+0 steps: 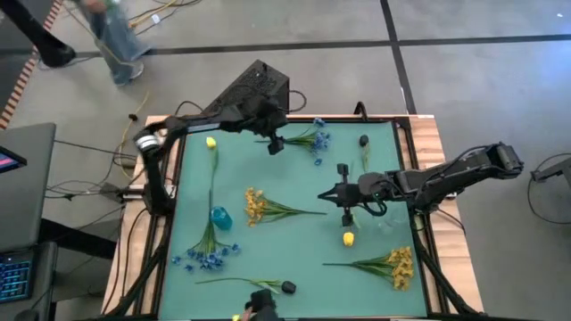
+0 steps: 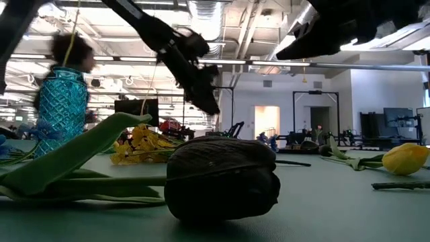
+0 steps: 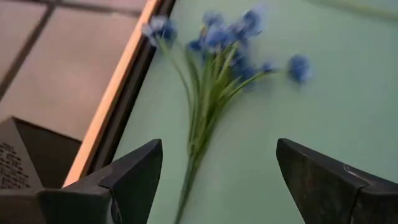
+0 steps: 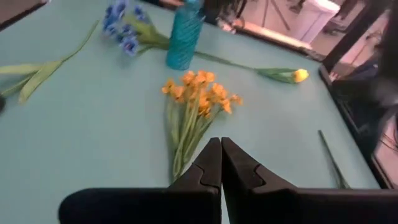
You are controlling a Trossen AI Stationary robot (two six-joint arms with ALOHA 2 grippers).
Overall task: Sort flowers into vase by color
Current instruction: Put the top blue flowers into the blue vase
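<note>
A blue sprig [image 1: 312, 139] [image 3: 217, 74] lies flat near the table's far edge. My left gripper [image 1: 275, 143] [image 3: 217, 186] hovers open over its stem end, one finger on each side, apart from it. My right gripper [image 1: 325, 195] [image 4: 221, 163] is shut and empty at mid-table, pointing at a yellow-orange cluster [image 1: 257, 207] [image 4: 198, 93] that lies flat. A teal vase [image 1: 220, 217] [image 4: 185, 37] [image 2: 60, 107] stands upright left of centre. A second blue sprig [image 1: 210, 256] lies by the near left corner.
Lying flat are a long-stemmed yellow bud [image 1: 211, 142], a loose yellow bud [image 1: 349, 238] [image 2: 406, 158], another yellow-orange cluster [image 1: 397, 266], a dark bud [image 1: 364, 140] at the far right and one [image 1: 287, 287] [image 2: 222, 178] at the near edge. A person walks beyond the table.
</note>
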